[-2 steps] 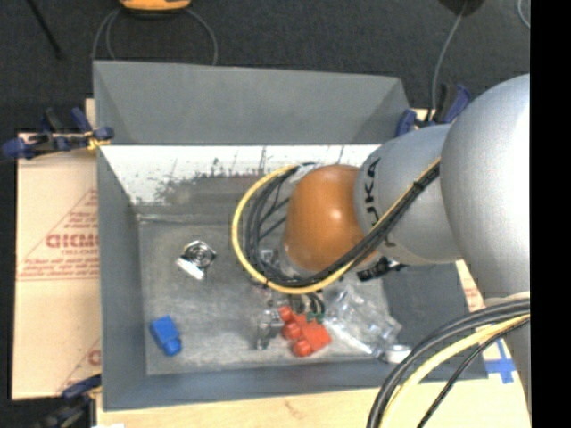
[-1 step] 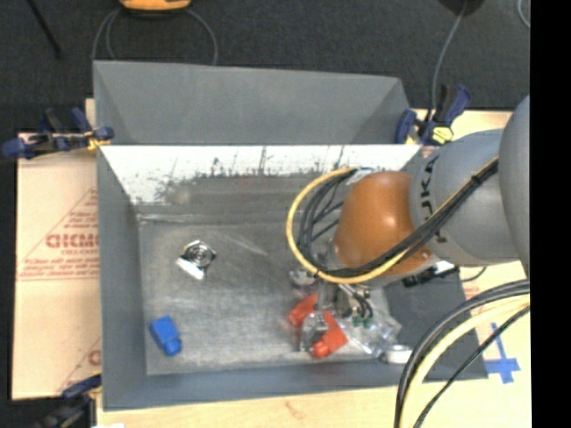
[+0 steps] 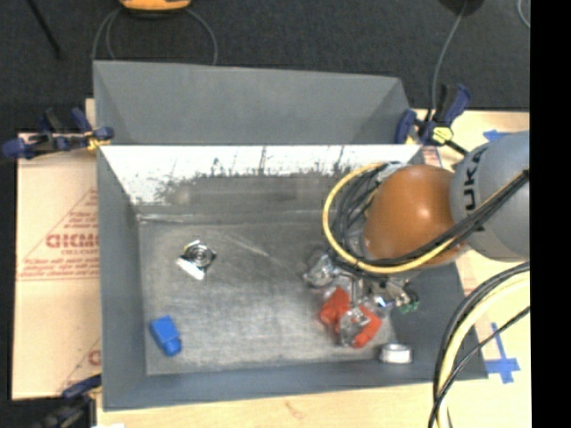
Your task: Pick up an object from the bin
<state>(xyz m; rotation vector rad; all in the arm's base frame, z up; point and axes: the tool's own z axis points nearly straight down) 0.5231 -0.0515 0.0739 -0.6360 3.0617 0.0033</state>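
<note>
Bin (image 3: 118,292) of grey metal, viewed from above, held a few loose things. At its left, close to the near wall, lay a small blue block (image 3: 165,335); beyond it and a little to the right, a small crumpled piece of silvery metal (image 3: 197,259) rested alone on the scuffed floor, well apart from the rest. Right of the middle lay another silvery thing (image 3: 317,270), just beside a red thing (image 3: 342,314) of irregular shape that sat near the front wall in the bin's near right part. The jaws hung down directly upon this red thing; whether they stood apart, together or clamped on it could not be told. Just to the right, against the front wall, sat a small pale round cap (image 3: 395,354). Above these, yellow and black cables (image 3: 337,205) looped round a rounded orange cover (image 3: 410,217) on the wrist; the grey arm (image 3: 500,208) entered from the right, over the bin's rim.
</note>
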